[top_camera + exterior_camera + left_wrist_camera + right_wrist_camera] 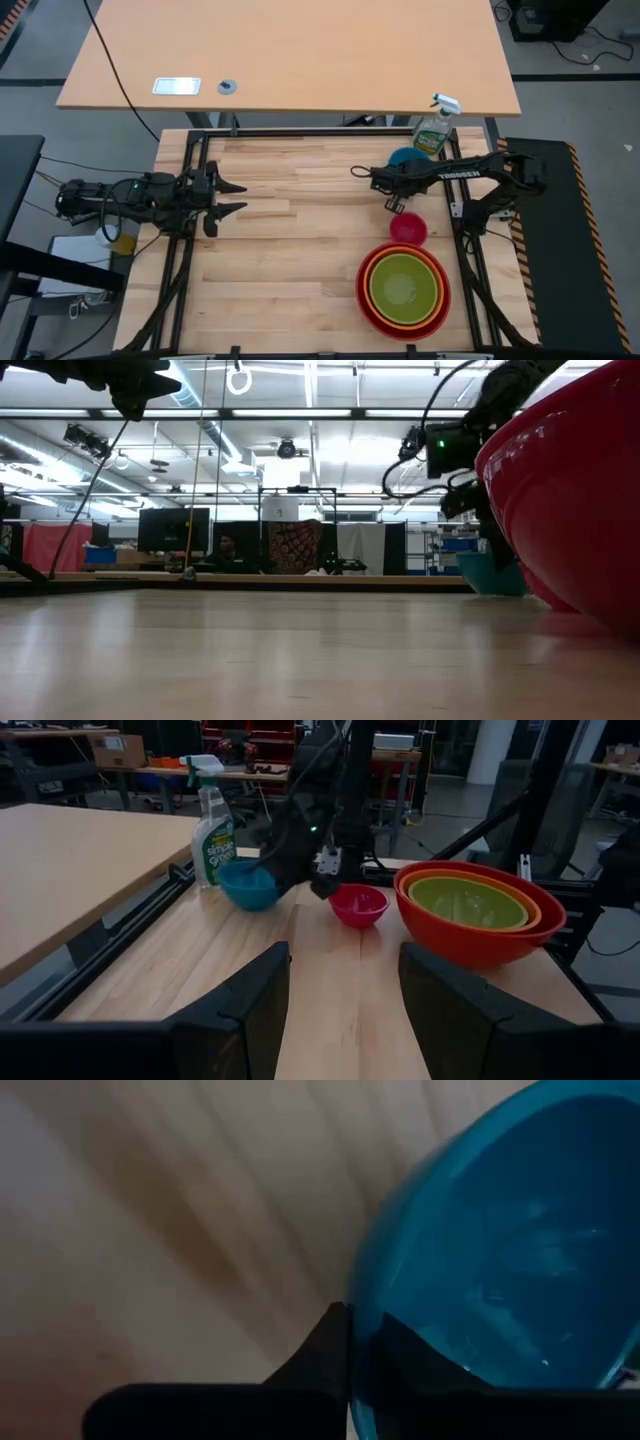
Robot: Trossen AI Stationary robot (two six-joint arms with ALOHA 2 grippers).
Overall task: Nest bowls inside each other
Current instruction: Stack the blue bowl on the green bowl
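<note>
While right hand (pixel 348 1370) pinches blue bowl (pixel 500 1250) rim, lime bowl (pixel 404 283) nests in orange (pixel 374 290).

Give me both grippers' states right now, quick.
Left gripper: open, empty, waiting over the table's left side.
Right gripper: shut on the blue bowl, pinching its rim.

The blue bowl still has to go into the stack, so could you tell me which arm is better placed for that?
The right. Its gripper is already shut on the blue bowl's rim, near the red, orange and green stack. The left gripper hangs open across the table, holding nothing.
</note>
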